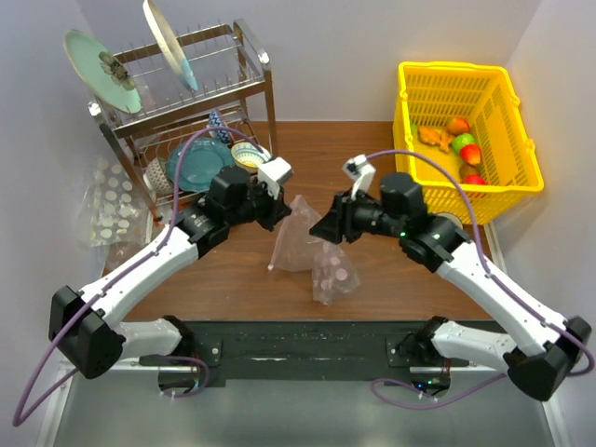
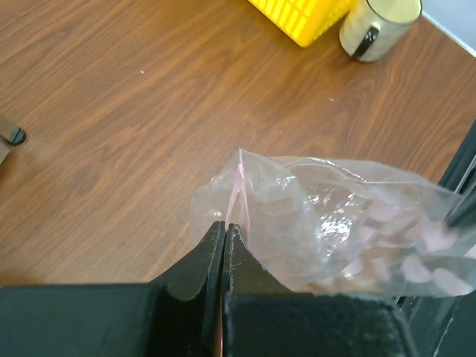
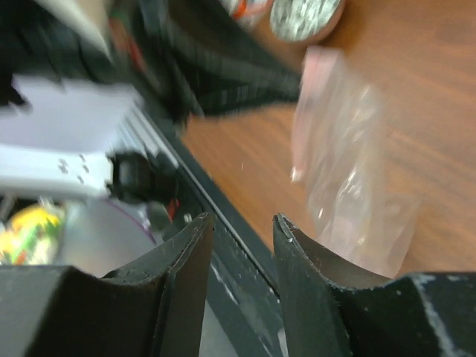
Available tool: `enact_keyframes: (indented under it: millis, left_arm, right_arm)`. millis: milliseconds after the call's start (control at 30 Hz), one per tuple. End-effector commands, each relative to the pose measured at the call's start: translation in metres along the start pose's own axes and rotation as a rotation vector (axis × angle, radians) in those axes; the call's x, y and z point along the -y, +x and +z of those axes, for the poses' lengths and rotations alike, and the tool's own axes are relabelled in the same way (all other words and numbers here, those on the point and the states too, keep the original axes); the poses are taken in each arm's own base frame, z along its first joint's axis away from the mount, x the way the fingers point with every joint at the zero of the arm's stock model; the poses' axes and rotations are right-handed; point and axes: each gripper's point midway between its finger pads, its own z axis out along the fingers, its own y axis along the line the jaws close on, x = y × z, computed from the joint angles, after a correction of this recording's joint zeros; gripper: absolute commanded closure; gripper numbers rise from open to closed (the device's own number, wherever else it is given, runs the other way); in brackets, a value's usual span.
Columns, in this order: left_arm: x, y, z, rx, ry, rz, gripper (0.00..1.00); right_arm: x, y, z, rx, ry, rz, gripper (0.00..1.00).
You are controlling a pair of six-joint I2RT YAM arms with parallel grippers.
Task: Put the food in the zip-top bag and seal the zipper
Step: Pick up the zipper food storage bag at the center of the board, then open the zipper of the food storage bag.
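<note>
Brown wood-grain table point(image 1: 307, 149) lies under me, with pale walls behind. A metal dish rack point(image 1: 265, 93) stands back left, and a yellow basket point(image 1: 410, 84) back right holds the food point(image 1: 463, 142). The zip-top bag point(image 1: 303, 237) hangs over mid-table, clear and faintly pink. My left gripper point(image 2: 224, 227) is pinched tight on its pink zipper point(image 2: 236, 190). My right gripper point(image 3: 242, 230) gapes beside the bag, holding nothing.

Upper left I see a metal dish rack point(image 1: 271, 93) with plates point(image 1: 102, 73); upper right, a yellow basket point(image 1: 447, 76), a mug point(image 2: 379, 26) beside it.
</note>
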Motion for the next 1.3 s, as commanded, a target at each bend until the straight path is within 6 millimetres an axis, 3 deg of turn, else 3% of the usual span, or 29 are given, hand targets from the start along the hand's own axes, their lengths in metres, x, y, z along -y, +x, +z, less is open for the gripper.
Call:
enact_keyframes:
  millis: [0,167,267,300,367,433,533,633,667,733,833,867,1000,1033,1067,1133,1200,1233,1267]
  left_arm:
    - [0.013,-0.039,-0.016,0.115,0.098,-0.067,1.0]
    - [0.012,-0.04,-0.018,0.13,0.091,-0.072,1.0]
    - [0.007,-0.041,-0.02,0.133,0.069,-0.083,1.0]
    - [0.008,-0.043,-0.021,0.142,0.076,-0.085,1.0]
    - [0.011,-0.047,-0.027,0.164,0.087,-0.083,1.0]
    - [0.011,-0.053,-0.032,0.188,0.092,-0.085,1.0]
    - [0.004,-0.056,-0.037,0.209,0.071,-0.097,1.0]
    - [0.001,-0.062,-0.043,0.237,0.08,-0.101,1.0]
    - [0.002,-0.065,-0.046,0.259,0.089,-0.093,1.0]
    - [0.013,-0.072,-0.055,0.302,0.139,-0.074,1.0]
    - [0.024,-0.076,-0.062,0.335,0.193,-0.052,1.0]
    - [0.025,-0.075,-0.062,0.332,0.199,-0.051,1.0]
    - [0.014,-0.067,-0.051,0.288,0.157,-0.077,1.0]
    - [0.01,-0.064,-0.048,0.276,0.136,-0.086,1.0]
    - [0.005,-0.058,-0.043,0.245,0.113,-0.1,1.0]
    - [-0.008,-0.049,-0.03,0.182,0.065,-0.132,1.0]
    - [-0.01,-0.036,-0.018,0.125,0.076,-0.162,1.0]
    - [-0.01,-0.034,-0.015,0.114,0.085,-0.171,1.0]
    - [-0.009,-0.027,-0.009,0.09,0.101,-0.186,1.0]
  right_arm:
    - [0.003,0.014,0.031,-0.009,0.02,-0.06,0.59]
    - [-0.009,0.015,0.052,0.005,-0.05,-0.04,0.6]
    - [-0.005,0.021,0.063,-0.04,-0.03,-0.05,0.59]
    - [-0.001,0.015,0.064,-0.026,0.006,-0.06,0.59]
    - [0.02,0.017,0.065,-0.042,0.114,-0.085,0.58]
    - [0.045,-0.001,0.059,0.027,0.263,-0.145,0.54]
    - [0.083,-0.027,0.046,0.083,0.453,-0.225,0.4]
    - [0.112,-0.054,0.042,0.096,0.479,-0.172,0.39]
    - [0.122,-0.054,0.049,0.075,0.482,-0.15,0.39]
    - [0.126,-0.067,0.059,0.079,0.453,-0.133,0.38]
    - [0.126,-0.071,0.088,0.059,0.389,-0.138,0.31]
    - [0.127,-0.064,0.104,0.022,0.346,-0.12,0.29]
    - [0.114,-0.052,0.122,-0.02,0.232,-0.07,0.28]
    - [0.112,-0.055,0.121,0.002,0.219,-0.07,0.28]
    - [0.117,-0.042,0.12,-0.014,0.219,-0.061,0.28]
    - [0.107,-0.044,0.108,0.025,0.195,-0.076,0.28]
    - [0.107,-0.024,0.101,0.004,0.182,-0.07,0.29]
    - [0.096,-0.031,0.09,0.048,0.159,-0.086,0.3]
    - [0.101,-0.012,0.086,0.026,0.161,-0.074,0.31]
